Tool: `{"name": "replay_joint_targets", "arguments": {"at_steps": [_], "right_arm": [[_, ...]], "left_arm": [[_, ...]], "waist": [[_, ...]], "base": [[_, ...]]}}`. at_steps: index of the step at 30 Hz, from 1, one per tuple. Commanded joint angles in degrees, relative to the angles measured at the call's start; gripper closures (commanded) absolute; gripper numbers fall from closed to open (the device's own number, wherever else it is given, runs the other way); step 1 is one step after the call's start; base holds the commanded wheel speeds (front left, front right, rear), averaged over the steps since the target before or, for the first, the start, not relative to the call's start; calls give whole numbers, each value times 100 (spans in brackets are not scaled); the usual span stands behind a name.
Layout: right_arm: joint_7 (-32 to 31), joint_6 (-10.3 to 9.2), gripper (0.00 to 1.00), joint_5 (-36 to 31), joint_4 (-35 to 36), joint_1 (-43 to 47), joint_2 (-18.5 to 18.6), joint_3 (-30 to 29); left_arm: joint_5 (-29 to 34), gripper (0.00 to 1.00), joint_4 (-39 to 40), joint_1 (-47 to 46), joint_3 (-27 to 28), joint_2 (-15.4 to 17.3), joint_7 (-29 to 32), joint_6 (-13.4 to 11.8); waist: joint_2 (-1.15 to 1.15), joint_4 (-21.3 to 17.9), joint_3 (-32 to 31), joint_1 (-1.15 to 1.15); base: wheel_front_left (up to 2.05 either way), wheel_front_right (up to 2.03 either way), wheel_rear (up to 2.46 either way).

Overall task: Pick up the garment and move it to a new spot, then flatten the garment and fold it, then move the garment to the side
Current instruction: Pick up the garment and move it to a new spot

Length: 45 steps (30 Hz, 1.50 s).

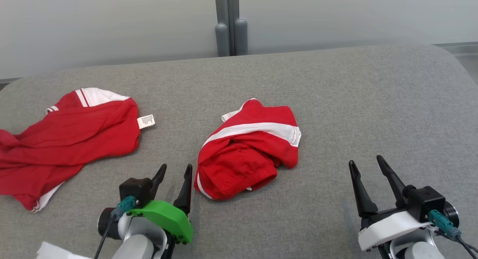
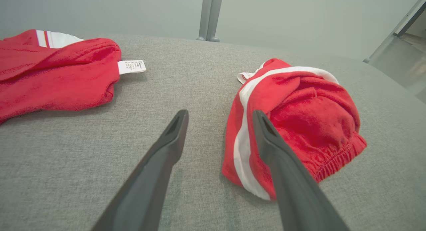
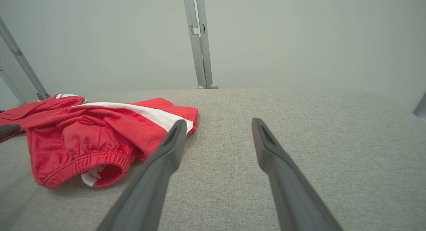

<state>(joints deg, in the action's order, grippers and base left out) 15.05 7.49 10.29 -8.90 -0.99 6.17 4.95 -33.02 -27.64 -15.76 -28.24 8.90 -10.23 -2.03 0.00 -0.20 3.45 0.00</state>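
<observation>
Garment [image 1: 248, 147] bunched on grey surface [image 1: 354, 102], pale wall [image 1: 112, 20] behind.

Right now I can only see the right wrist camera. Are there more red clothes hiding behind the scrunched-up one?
Observer: Yes. A second red garment lies spread out at the left of the grey table, apart from the crumpled garment.
Operator: Does it have a tag?
Observer: A white label sticks out on the side facing the crumpled one.
Operator: Where's my other hand?
Observer: The left gripper sits right beside the crumpled garment's left edge, its fingers open and holding nothing.
</observation>
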Motion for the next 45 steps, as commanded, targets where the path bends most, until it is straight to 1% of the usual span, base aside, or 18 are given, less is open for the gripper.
{"name": "replay_joint_targets", "arguments": {"at_steps": [1, 5, 9, 13, 16, 20, 24, 30, 31, 36, 45], "right_arm": [[20, 0, 0, -32, 35, 60, 49, -31], [20, 0, 0, -47, 99, 123, 82, -116], [20, 0, 0, -90, 156, 196, 99, -147], [20, 0, 0, -133, 184, 230, 119, -149], [20, 0, 0, -167, 209, 312, 127, -171], [20, 0, 0, -201, 249, 400, 144, -201], [20, 0, 0, -227, 252, 475, 148, -229], [20, 0, 0, -258, 267, 547, 127, -296], [20, 0, 0, -282, 266, 565, 141, -311], [20, 0, 0, -298, 252, 596, 148, -415], [20, 0, 0, -312, 251, 630, 117, -538]], "left_arm": [[56, 0, 64, 150, 62, 104, -121, -76], [115, 0, 265, 385, 232, 270, -345, -214], [218, 0, 480, 640, 467, 418, -464, -282], [372, 0, 671, 810, 653, 514, -499, -266], [552, 0, 943, 1082, 917, 573, -495, -139], [711, 0, 1194, 1418, 1305, 520, -497, 147], [915, 0, 1376, 1700, 1669, 428, -498, 391], [1214, 0, 1571, 2038, 2128, 217, -498, 620], [1297, 0, 1590, 2125, 2254, 133, -498, 672], [1442, 0, 1599, 2259, 2465, -53, -498, 794], [1618, 0, 1564, 2192, 2626, -172, -498, 909]], "waist": [[0, 69, -66, 0], [0, 154, -138, 0], [0, 252, -188, 0], [0, 318, -243, 0], [0, 368, -297, 0], [0, 415, -341, 0], [0, 424, -367, 0], [0, 392, -371, 0], [0, 379, -371, 0], [0, 359, -384, 0], [0, 343, -381, 0]], "base": [[0, 0, 0], [0, 0, 0], [0, 0, 0], [0, 0, 0], [0, 0, 0], [0, 0, 0], [0, 0, 0], [0, 0, 0], [0, 0, 0], [0, 0, 0], [0, 0, 0]]}}
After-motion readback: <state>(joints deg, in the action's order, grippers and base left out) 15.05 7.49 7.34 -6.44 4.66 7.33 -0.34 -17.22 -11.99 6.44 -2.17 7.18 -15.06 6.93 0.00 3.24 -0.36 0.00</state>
